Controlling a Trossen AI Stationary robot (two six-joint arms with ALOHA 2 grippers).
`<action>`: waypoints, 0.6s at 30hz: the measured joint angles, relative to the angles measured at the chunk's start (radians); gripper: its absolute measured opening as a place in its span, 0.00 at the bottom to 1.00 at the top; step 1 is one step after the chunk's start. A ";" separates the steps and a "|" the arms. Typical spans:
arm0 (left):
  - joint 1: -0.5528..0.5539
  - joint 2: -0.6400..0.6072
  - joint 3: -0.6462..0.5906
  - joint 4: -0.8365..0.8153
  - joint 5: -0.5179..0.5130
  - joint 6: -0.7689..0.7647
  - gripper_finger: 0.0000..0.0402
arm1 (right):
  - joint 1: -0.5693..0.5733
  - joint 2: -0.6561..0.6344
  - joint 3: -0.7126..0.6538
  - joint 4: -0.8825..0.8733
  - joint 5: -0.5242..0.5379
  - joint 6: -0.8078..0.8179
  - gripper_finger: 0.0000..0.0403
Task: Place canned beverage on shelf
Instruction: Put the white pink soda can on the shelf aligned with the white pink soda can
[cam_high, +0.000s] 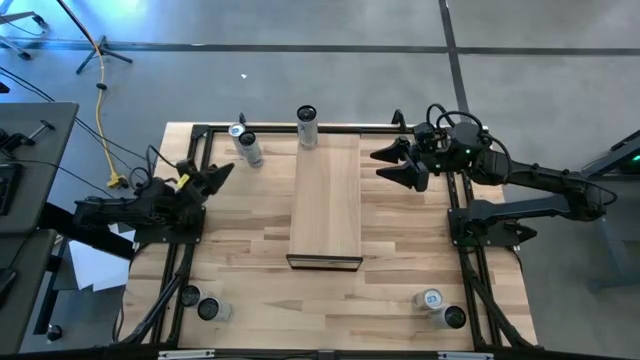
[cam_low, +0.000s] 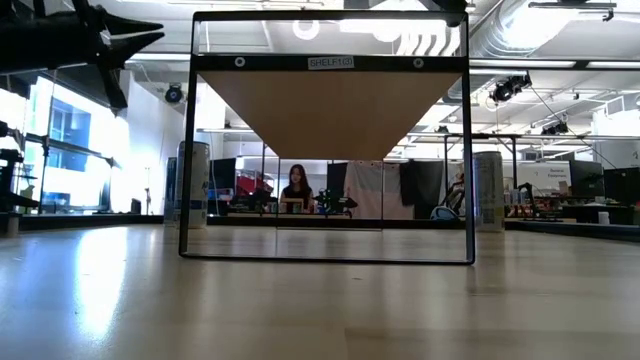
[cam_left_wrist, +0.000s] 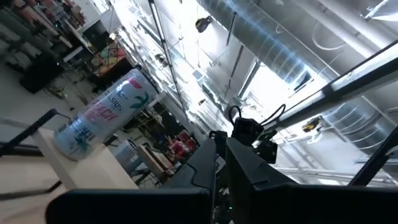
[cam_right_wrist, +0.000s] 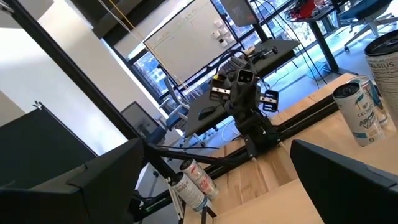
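With my left gripper (cam_high: 222, 172) jaws nearly shut, my right gripper (cam_high: 385, 165) jaws wide and both empty, the shelf (cam_high: 326, 200) already carries one can (cam_high: 307, 126) at its far end, seemingly upright, which a careless approach could topple.

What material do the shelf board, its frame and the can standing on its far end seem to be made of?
The shelf looks like pale smooth wood, with faint grain lines along its length. Its frame seems to be thin black metal, dark and straight-edged. The can is probably aluminium with a glossy printed wrap, judging by its round black top and colourful side.
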 joint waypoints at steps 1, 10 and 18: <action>0.000 0.000 0.000 -0.001 0.000 0.011 0.05 | 0.000 0.000 0.000 0.000 0.008 0.000 0.98; 0.000 0.002 0.058 0.011 0.086 0.002 0.27 | 0.000 0.000 0.000 0.000 0.224 0.051 0.98; 0.000 0.154 0.397 -0.026 0.243 0.243 0.53 | 0.000 0.000 0.000 0.000 0.289 0.136 0.98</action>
